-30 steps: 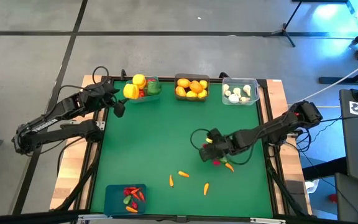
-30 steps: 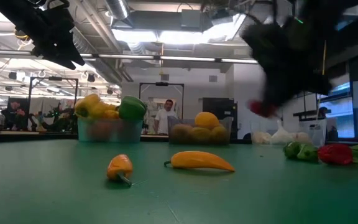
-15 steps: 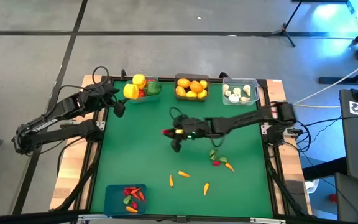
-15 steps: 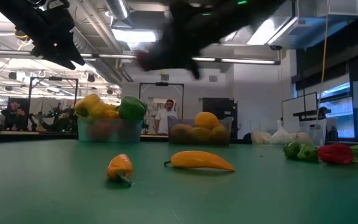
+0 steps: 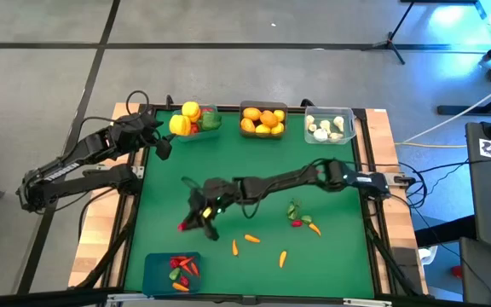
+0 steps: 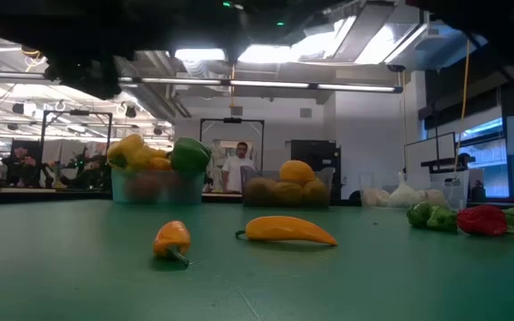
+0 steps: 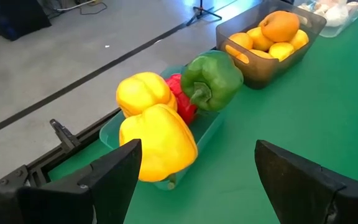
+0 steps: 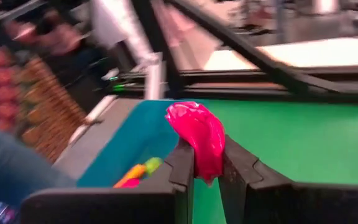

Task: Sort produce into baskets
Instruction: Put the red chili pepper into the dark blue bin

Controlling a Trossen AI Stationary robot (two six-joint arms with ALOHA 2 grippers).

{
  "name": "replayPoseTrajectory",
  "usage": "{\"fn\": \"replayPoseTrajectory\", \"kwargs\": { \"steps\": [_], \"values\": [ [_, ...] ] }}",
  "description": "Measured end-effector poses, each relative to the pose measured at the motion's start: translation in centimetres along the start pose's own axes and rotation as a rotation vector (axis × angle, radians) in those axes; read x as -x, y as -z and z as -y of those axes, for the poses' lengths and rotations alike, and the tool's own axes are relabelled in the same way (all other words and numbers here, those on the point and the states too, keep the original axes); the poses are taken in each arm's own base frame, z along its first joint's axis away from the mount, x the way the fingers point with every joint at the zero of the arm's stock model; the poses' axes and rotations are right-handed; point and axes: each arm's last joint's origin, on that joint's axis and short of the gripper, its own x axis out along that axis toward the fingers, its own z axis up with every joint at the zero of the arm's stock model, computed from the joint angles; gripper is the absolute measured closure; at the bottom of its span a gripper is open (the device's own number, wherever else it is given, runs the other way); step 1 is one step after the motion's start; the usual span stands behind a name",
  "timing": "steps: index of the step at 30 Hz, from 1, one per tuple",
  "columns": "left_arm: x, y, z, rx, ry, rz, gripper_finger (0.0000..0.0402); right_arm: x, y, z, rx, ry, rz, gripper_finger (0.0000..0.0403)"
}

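Now, right gripper (image 8: 207, 163) nearly closed, pinching red chilli (image 8: 197, 137), above table.

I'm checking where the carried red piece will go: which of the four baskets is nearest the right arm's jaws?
The opaque blue basket at the table's near-left corner; the other three line the far edge.

Green table mat (image 5: 228, 162) covering the work surface, bordered by a pale wooden table edge (image 5: 380, 128) on the right. Grey concrete floor (image 5: 254, 77) beyond the far side, crossed by dark lines. A tripod stand (image 5: 393, 38) on the floor at far right. In the low view, a person (image 6: 236, 167) stands in a doorway in the room behind the table, under long ceiling lights (image 6: 266, 55).
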Motion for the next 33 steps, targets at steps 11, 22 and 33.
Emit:
{"fn": "replayPoseTrajectory", "kwargs": {
  "steps": [11,22,33],
  "values": [
    [0.0,0.0,0.0,0.057,-0.005,-0.004,0.0093,-5.0,3.0,-3.9,0.115,-0.286,-0.060,0.0359],
    [0.0,0.1,0.0,0.080,-0.006,-0.007,0.0093,-5.2,3.9,-4.0,0.136,-0.242,-0.121,0.0325],
    [0.0,0.1,0.0,0.097,-0.006,-0.007,0.0093,-5.1,4.2,-4.0,0.140,-0.251,-0.153,0.0219]
  ]
}}
